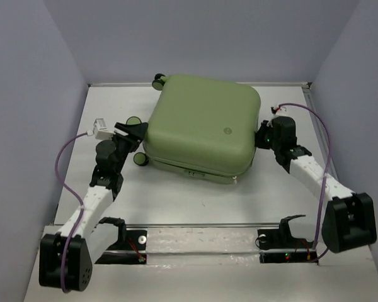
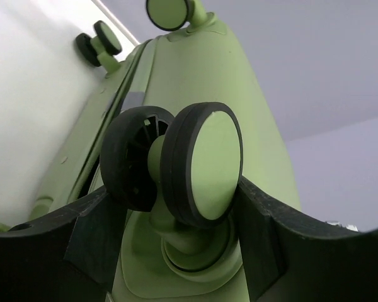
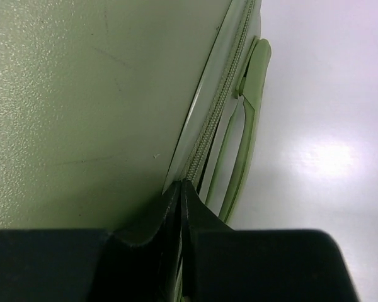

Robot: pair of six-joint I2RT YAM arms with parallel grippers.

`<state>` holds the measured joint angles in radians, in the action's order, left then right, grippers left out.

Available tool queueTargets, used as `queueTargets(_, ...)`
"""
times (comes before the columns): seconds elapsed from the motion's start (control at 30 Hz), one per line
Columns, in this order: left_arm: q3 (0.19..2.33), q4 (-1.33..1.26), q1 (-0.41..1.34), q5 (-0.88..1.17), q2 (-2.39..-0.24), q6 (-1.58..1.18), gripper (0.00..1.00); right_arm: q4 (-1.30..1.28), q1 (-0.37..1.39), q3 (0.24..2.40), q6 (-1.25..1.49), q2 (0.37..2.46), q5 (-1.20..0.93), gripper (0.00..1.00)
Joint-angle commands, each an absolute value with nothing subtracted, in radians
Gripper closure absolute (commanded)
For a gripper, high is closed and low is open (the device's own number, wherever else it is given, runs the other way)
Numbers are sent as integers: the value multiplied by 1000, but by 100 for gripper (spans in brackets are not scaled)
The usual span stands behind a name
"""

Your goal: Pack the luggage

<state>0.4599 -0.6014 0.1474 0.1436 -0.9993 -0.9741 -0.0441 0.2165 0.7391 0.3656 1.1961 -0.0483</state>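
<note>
The luggage is a pale sage-green hard-shell suitcase lying flat and closed in the middle of the table. My left gripper is at its left side. In the left wrist view the gripper has a finger on each side of a green-and-black double caster wheel, touching it. My right gripper is at the luggage's right side. In the right wrist view the gripper is shut at the zipper line, with nothing between the pads. The shell fills the left of that view.
Other caster wheels show at the back left corner and the near left corner. A pale green side handle lies beside the zipper. Grey walls close in the table on three sides. A metal rail runs along the near edge.
</note>
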Motion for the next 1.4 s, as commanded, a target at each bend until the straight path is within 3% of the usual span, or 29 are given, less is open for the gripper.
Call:
queueTargets(0.0, 407, -542, 242, 141, -758, -838, 94, 158, 259, 966, 339, 1333, -524, 88)
queueTargets(0.1, 413, -433, 249, 115, -640, -815, 94, 57, 259, 1061, 327, 1290, -462, 67)
queueTargets(0.13, 420, -411, 249, 106, -617, -789, 94, 4, 259, 1046, 318, 1254, -437, 55)
queueTargets(0.23, 422, -391, 250, 107, -604, -769, 94, -105, 259, 918, 328, 1057, -341, 43)
queueTargets(0.3, 397, -403, 252, 106, -606, -769, 94, -126, 259, 823, 374, 950, -337, 44)
queueTargets(0.37, 373, -425, 255, 104, -612, -773, 94, -112, 293, 645, 438, 789, -369, 75)
queueTargets(0.43, 365, -439, 256, 94, -626, -772, 94, -62, 342, 521, 489, 670, -399, 90)
queueTargets(0.47, 361, -440, 256, 84, -632, -769, 94, -48, 407, 414, 520, 637, -391, 90)
queueTargets(0.57, 345, -475, 258, 83, -650, -779, 94, -11, 495, 304, 538, 571, -316, 85)
queueTargets(0.6, 341, -483, 258, 86, -655, -785, 94, -12, 495, 296, 537, 571, -310, 80)
queueTargets(0.63, 338, -492, 259, 90, -661, -788, 94, 24, 495, 292, 534, 575, -299, 65)
queueTargets(0.67, 333, -495, 261, 94, -664, -790, 94, 34, 495, 288, 514, 584, -285, 60)
queueTargets(0.87, 287, -495, 261, 87, -661, -778, 94, 162, 495, 256, 526, 727, -189, 48)
queueTargets(1.07, 258, -497, 261, 86, -663, -770, 94, 279, 495, 250, 483, 793, -57, 44)
queueTargets(1.27, 241, -509, 262, 83, -664, -769, 94, 477, 495, 219, 451, 785, -112, 44)
queueTargets(1.37, 235, -514, 262, 84, -667, -772, 94, 560, 495, 196, 460, 782, -164, 58)
